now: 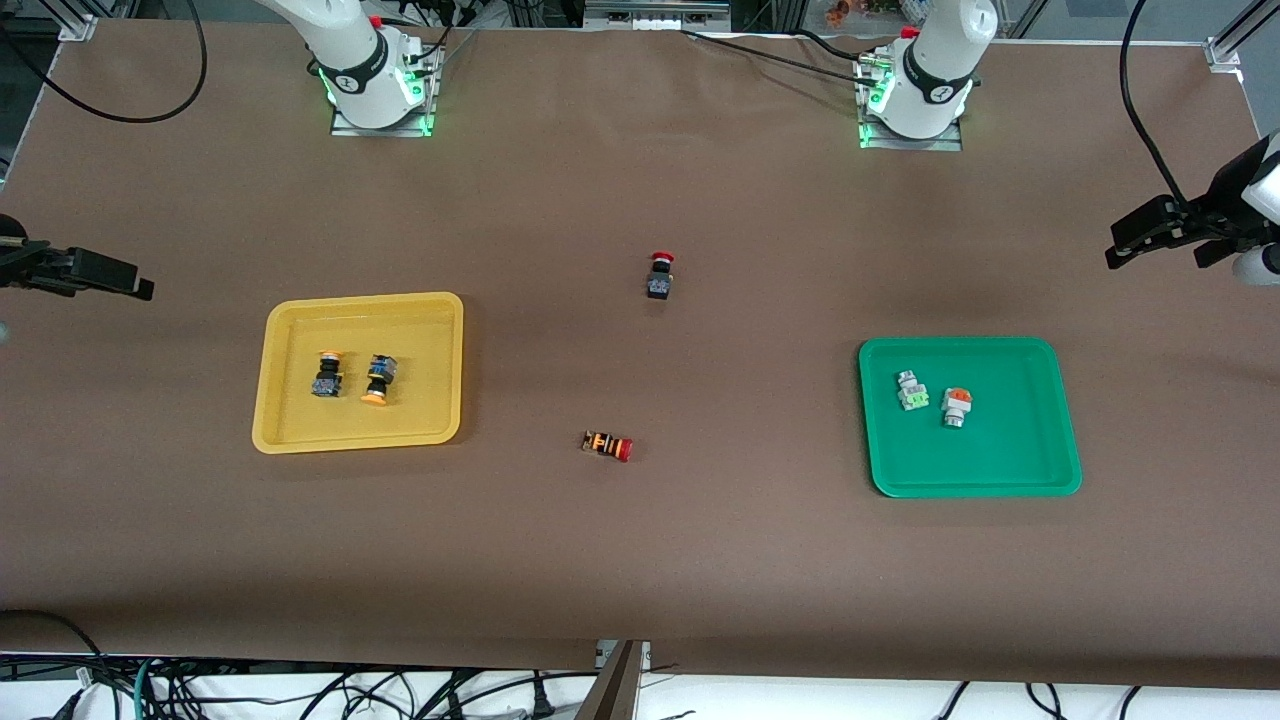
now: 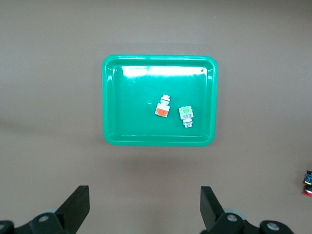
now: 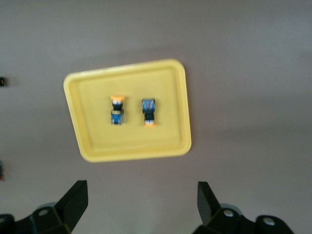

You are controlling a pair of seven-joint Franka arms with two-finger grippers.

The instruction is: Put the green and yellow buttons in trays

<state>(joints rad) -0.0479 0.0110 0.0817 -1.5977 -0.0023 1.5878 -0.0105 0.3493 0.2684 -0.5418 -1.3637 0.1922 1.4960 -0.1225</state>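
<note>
Right gripper (image 3: 141, 207) hangs over bare brown table (image 3: 253, 97), fingers spread wide, nothing between them. Yellow tray (image 3: 180, 107) lies on the table, tilted in frame. Two yellow-capped buttons inside it, both lying on their sides, side by side, apart, caps pointing opposite ways: first button (image 3: 116, 109), second button (image 3: 149, 112). A small dark object (image 3: 3, 82) sits at the frame edge; cannot identify.

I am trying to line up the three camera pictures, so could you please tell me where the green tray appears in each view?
Front view: the green tray lies toward the left arm's end of the table, with two silver-white buttons in it.
Left wrist view: green tray fills the middle, above the open left gripper.
Right wrist view: not in it; only the yellow tray shows.
Shared landmark: the orange-block button.
</note>
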